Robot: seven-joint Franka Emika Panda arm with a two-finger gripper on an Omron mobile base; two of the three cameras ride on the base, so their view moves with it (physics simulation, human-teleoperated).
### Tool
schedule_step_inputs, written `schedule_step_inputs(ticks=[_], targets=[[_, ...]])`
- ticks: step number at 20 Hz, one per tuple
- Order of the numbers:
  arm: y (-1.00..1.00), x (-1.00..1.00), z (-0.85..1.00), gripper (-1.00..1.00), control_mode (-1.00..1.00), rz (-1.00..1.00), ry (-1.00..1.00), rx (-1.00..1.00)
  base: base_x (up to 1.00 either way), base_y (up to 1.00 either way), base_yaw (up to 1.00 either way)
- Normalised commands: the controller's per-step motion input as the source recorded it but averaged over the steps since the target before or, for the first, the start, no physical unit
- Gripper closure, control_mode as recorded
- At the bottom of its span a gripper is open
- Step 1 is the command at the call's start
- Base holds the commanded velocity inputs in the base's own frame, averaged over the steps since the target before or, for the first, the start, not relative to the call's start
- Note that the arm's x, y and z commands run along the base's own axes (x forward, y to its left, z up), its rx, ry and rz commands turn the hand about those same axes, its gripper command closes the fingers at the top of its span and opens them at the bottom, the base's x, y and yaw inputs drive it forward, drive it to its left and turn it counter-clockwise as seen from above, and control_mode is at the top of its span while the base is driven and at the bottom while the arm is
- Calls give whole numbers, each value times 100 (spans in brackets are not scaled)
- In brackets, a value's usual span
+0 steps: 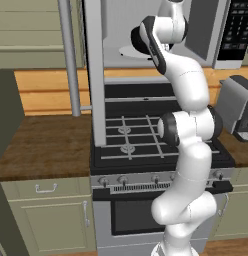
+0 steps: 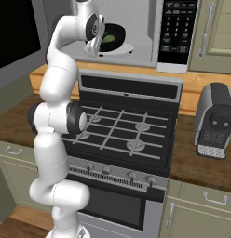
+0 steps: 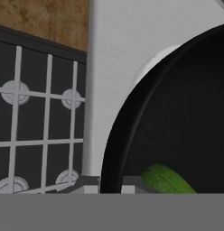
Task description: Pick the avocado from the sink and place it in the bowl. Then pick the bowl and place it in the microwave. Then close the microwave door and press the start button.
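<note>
The bowl (image 2: 113, 36) (avocado (image 2: 108, 39) inside) is being set on the microwave (image 2: 150, 28) turntable, fingers closed on its rim; door-closing and start are being left.

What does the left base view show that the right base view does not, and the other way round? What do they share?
Left base view: the open microwave door, seen edge-on, with its grey bar handle.
Right base view: the black bowl on the turntable inside the microwave, with the green avocado in it.
Both: the stove, the keypad, the coffee machine and the arm.
</note>
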Motion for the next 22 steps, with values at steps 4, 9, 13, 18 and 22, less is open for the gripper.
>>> schedule_step_inputs(ticks=[4,9,13,18,22], targets=[[0,10,-9,100,-100,2,0,0,0,0,0],[0,32,-7,100,-100,0,1,0,0,0,0],[0,30,-10,100,-100,0,3,0,0,0,0],[0,42,0,100,-100,0,2,0,0,0,0],[0,42,-3,100,-100,0,3,0,0,0,0]])
